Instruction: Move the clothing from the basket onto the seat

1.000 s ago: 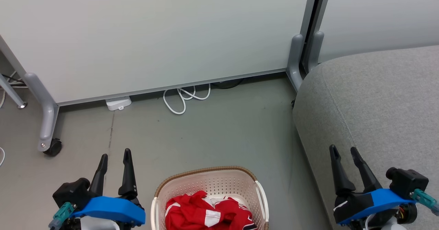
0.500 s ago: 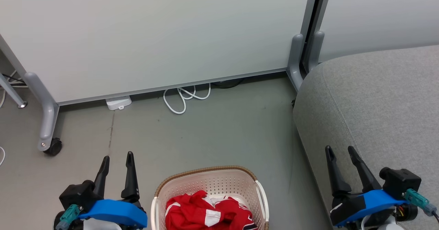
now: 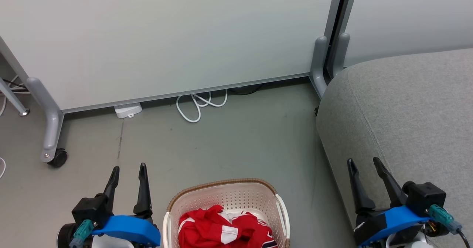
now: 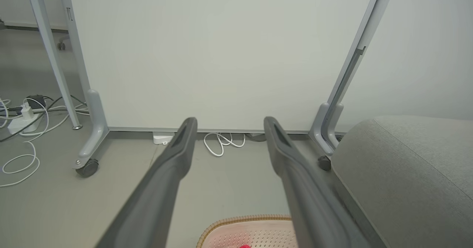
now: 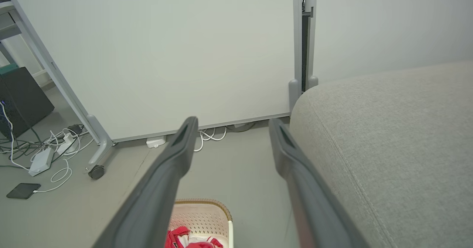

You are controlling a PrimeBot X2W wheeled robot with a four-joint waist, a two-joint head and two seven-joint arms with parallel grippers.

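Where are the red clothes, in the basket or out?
In: the clothes lie crumpled inside the basket, none on the seat.

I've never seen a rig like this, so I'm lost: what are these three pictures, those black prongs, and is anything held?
It is a wheeled robot with two arms. One picture looks down from its head; the other two look along each wrist's fingers. The prongs are its left gripper and right gripper, both open, holding nothing. On the grey floor stands a brown-rimmed cream perforated plastic basket containing crumpled red-and-white clothing. Beside it, on the robot's right, is a large light grey fabric seat.
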